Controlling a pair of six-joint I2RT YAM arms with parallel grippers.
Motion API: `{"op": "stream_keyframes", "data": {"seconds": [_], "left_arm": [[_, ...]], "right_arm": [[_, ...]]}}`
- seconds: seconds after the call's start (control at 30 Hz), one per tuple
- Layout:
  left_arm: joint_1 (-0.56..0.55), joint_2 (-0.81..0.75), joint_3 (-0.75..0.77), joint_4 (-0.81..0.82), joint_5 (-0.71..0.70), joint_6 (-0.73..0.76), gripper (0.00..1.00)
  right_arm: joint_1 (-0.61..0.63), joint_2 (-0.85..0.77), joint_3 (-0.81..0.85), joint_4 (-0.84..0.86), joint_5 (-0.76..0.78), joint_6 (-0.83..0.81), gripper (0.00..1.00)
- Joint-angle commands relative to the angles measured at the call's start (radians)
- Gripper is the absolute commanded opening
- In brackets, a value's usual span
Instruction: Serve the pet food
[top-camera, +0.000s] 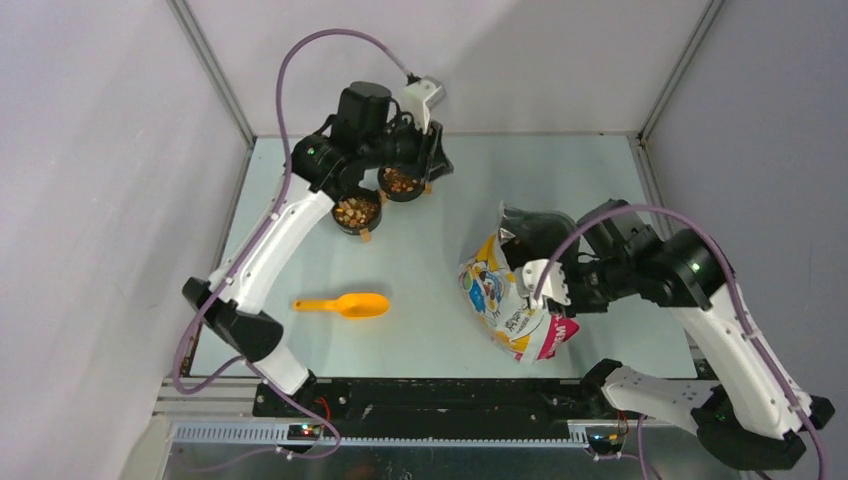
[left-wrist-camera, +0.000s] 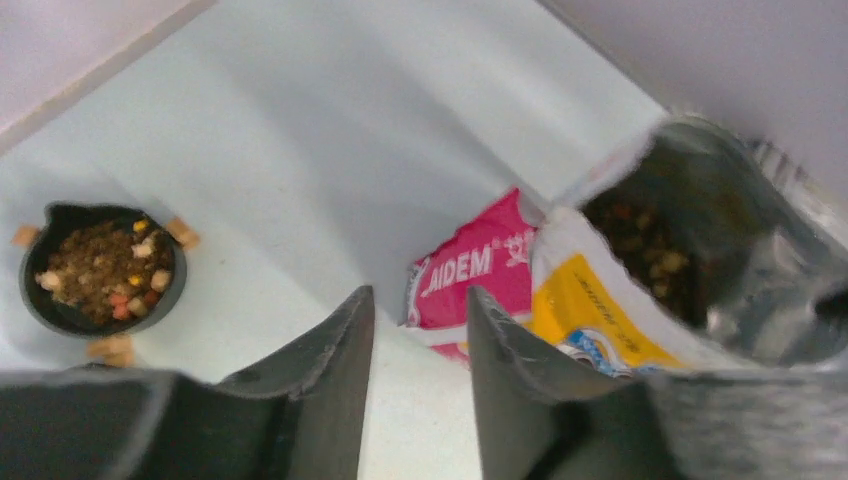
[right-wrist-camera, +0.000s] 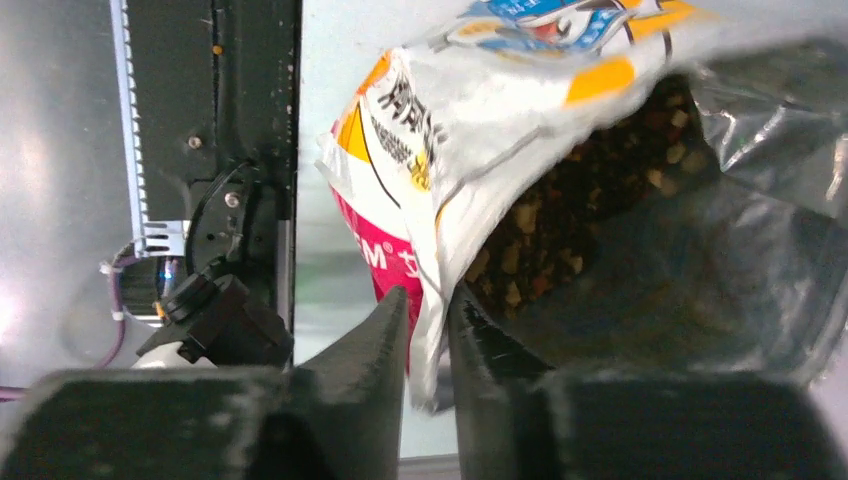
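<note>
Pet food (top-camera: 402, 181) fills two small black bowls (top-camera: 357, 213) at the back left of the table. More kibble (right-wrist-camera: 560, 220) shows inside the open cartoon-cat bag (top-camera: 500, 295), which lies tilted at the front right. My left gripper (top-camera: 437, 165) hovers just right of the far bowl; in its wrist view the left gripper (left-wrist-camera: 420, 292) is open with nothing between the fingers, one filled bowl (left-wrist-camera: 100, 270) is at the left and the bag (left-wrist-camera: 600, 300) at the right. My right gripper (right-wrist-camera: 428, 292) is slightly open at the bag's rim (right-wrist-camera: 440, 250).
An orange plastic scoop (top-camera: 345, 304) lies alone on the table left of the middle, handle pointing left. Grey walls close in the table on three sides. The black base rail (top-camera: 430, 395) runs along the near edge.
</note>
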Motion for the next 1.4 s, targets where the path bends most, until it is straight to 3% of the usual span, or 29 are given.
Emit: {"op": "stream_keyframes", "data": {"seconds": [0.0, 0.03, 0.07, 0.17, 0.27, 0.43, 0.57, 0.67, 0.77, 0.93, 1.13, 1.27, 1.33, 1.37], "left_arm": [[0.006, -0.107, -0.123, 0.011, 0.267, 0.29, 0.54], [0.006, -0.146, -0.195, 0.044, 0.295, 0.338, 0.63], [0.006, -0.164, -0.232, 0.066, 0.305, 0.407, 0.67], [0.007, -0.208, -0.355, 0.199, 0.348, 0.431, 0.78], [0.004, -0.128, -0.276, 0.249, 0.366, 0.255, 0.8], [-0.046, -0.024, -0.161, 0.351, 0.296, 0.068, 0.79], [-0.124, 0.073, -0.029, 0.334, 0.301, 0.204, 0.75], [-0.177, 0.186, 0.122, 0.218, 0.362, 0.277, 0.71], [-0.225, 0.244, 0.17, 0.127, 0.361, 0.395, 0.67], [-0.296, 0.363, 0.306, -0.077, 0.2, 0.515, 0.64], [-0.301, 0.4, 0.296, -0.024, 0.053, 0.482, 0.64], [-0.3, 0.421, 0.324, -0.044, 0.034, 0.476, 0.45], [-0.3, 0.404, 0.322, -0.055, 0.034, 0.493, 0.29], [-0.299, 0.399, 0.32, -0.067, 0.032, 0.5, 0.13]], "right_arm": [[0.003, -0.066, -0.008, 0.029, -0.006, -0.001, 0.36], [0.003, -0.076, -0.002, 0.051, -0.027, 0.014, 0.39], [0.001, -0.083, 0.003, 0.069, -0.039, 0.047, 0.44], [-0.042, -0.084, 0.053, 0.135, -0.098, 0.186, 0.54], [-0.114, -0.073, 0.107, 0.254, -0.122, 0.324, 0.65], [-0.262, -0.082, 0.11, 0.455, 0.037, 0.637, 0.77], [-0.414, -0.054, 0.114, 0.442, 0.068, 0.778, 0.79], [-0.527, -0.049, 0.103, 0.419, -0.023, 0.818, 0.79], [-0.593, -0.087, 0.067, 0.415, -0.096, 0.839, 0.79], [-0.64, -0.129, 0.003, 0.385, -0.162, 0.901, 0.79], [-0.658, -0.156, -0.074, 0.387, -0.191, 0.912, 0.78], [-0.664, -0.149, -0.089, 0.379, -0.213, 0.92, 0.78], [-0.666, -0.147, -0.093, 0.373, -0.221, 0.914, 0.77], [-0.667, -0.147, -0.094, 0.372, -0.22, 0.908, 0.77]]}}
